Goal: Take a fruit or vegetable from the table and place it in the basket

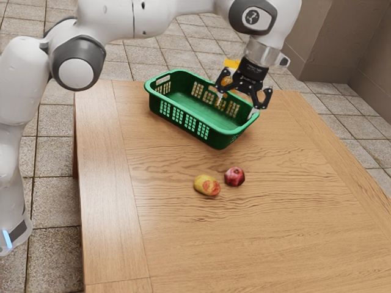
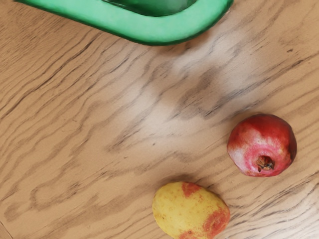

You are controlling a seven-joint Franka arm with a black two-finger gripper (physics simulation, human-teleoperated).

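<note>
Bench of pale grained wood lies under everything, the end effector held well above it. Basket next: green, slotted walls, upright, lying under and beside the end effector, with its cavity looking empty. The end effector itself is spread wide, with nothing gripped, so the step in hand is judged to be the approach to one fruit.

Both candidates rest on the bench, below the end effector and off to its side away from the basket. The larger seems to be the yellow fruit, perhaps a mango: a smooth, plump oval lying on its side, with coral-red blotches. The pomegranate is rounder, deep red fading to pink around a brown, stubby crown, and sits near the yellow fruit without touching it.

Either would satisfy the task. Best to move clear of the basket's rim before going down, centre over one fruit and descend straight. On the yellow fruit, turn to close across the short width, low around its middle; on the pomegranate, close across the widest part, keeping the crown out of the grip. Closing high or off-centre could roll either one into its neighbour.
</note>
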